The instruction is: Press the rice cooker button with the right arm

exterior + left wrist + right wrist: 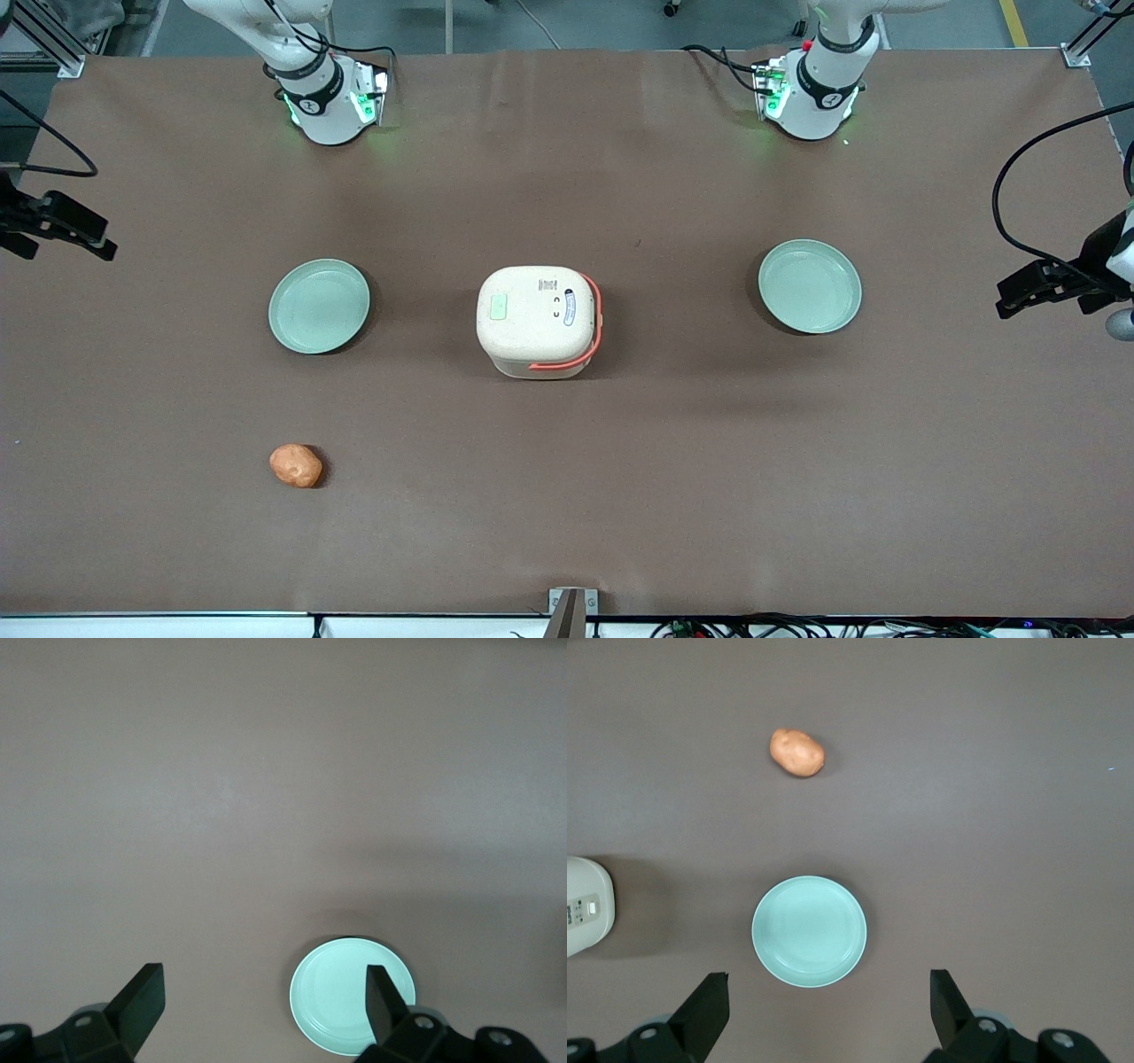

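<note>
The rice cooker (536,319) is cream-white with an orange-red bail handle (595,330). It stands in the middle of the table with its lid down. A small pale green patch (498,308) and a small panel (567,310) sit on the lid. An edge of the cooker also shows in the right wrist view (585,904). My right gripper (71,232) hangs high over the working arm's end of the table, well away from the cooker. It is open and empty (827,1005), with its fingers (709,1003) wide apart above bare table beside a plate.
A round pale green plate (319,305) (809,930) lies between the cooker and the working arm's end. A second plate (810,285) lies toward the parked arm's end. A potato (296,465) (797,752) lies nearer the front camera than the first plate.
</note>
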